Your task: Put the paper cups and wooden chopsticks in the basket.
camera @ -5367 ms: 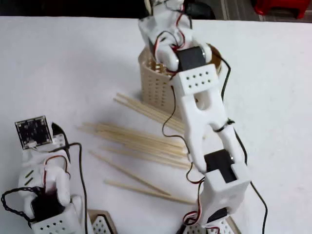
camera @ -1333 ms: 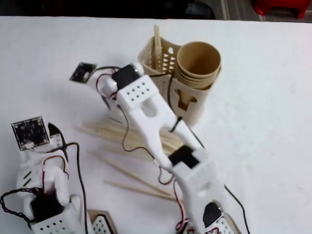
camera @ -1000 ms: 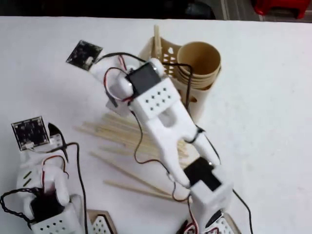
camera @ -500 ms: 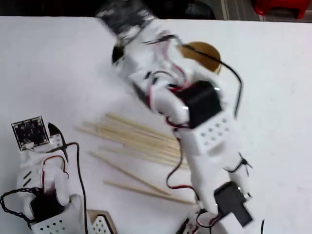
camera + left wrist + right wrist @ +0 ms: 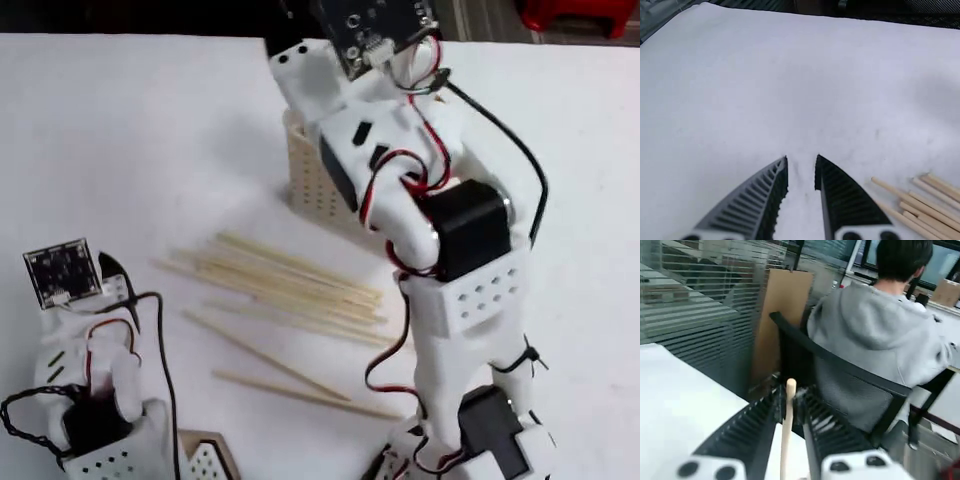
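Loose wooden chopsticks point(image 5: 290, 290) lie in a flat, overlapping fan on the white bench point(image 5: 120, 130), between the two arms, with two strays point(image 5: 265, 355) a little apart on the near side. The perforated basket point(image 5: 315, 185) stands upright just beyond the fan, and the right arm rises over it. My read on handling is that each stick is light, thin, stiff and smooth, likely to roll on the bench and to swivel in a pinch. A hold across the shaft, off toward one end, should let it hang and drop tip-first into the basket, and the strays look easier to take than the stacked ones. The right gripper point(image 5: 789, 396) is closed down on a single chopstick point(image 5: 786, 440), clamped between the ribbed jaws with its blunt end poking just past the tips, and the shaft runs back along the gap. The gripper is pointed out toward the room rather than down at the bench. The left gripper point(image 5: 801, 162) is low over bare bench with its jaws a narrow slit apart, holding nothing. The fan's ends point(image 5: 920, 200) lie near its one side, not touching.
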Controlling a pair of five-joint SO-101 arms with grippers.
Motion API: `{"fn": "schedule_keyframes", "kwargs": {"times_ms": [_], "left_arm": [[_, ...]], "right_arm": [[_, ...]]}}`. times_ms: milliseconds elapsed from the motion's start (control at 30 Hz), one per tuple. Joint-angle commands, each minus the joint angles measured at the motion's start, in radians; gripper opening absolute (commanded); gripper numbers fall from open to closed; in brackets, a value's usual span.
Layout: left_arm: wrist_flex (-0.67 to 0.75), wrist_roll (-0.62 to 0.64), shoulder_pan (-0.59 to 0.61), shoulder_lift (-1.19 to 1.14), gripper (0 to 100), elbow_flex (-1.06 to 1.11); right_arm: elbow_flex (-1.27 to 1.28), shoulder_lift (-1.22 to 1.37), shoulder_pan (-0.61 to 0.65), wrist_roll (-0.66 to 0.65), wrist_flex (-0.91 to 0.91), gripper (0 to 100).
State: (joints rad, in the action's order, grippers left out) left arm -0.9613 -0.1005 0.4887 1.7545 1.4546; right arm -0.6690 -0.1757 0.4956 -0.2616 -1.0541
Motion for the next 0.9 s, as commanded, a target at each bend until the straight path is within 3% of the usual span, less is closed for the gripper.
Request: {"fn": "schedule_keyframes", "kwargs": {"times_ms": [0, 200, 433, 633, 867], "left_arm": [[0.028, 0.008, 0.008, 0.021, 11, -0.006], [0.028, 0.006, 0.008, 0.021, 11, -0.006], [0.066, 0.006, 0.008, 0.021, 11, 0.021], [0.112, 0.006, 0.007, 0.021, 11, 0.046], [0.110, -0.032, 0.001, 0.015, 11, 0.012]], "right_arm": [[0.020, -0.002, -0.059, 0.003, 0.018, 1.8], [0.147, 0.041, -0.071, 0.002, 0.010, 2.4], [0.157, -0.041, -0.010, 0.006, -0.173, 19.2], [0.161, -0.137, 0.061, 0.002, -0.443, 15.3], [0.170, -0.148, 0.051, 0.000, -0.668, 14.1]]}}
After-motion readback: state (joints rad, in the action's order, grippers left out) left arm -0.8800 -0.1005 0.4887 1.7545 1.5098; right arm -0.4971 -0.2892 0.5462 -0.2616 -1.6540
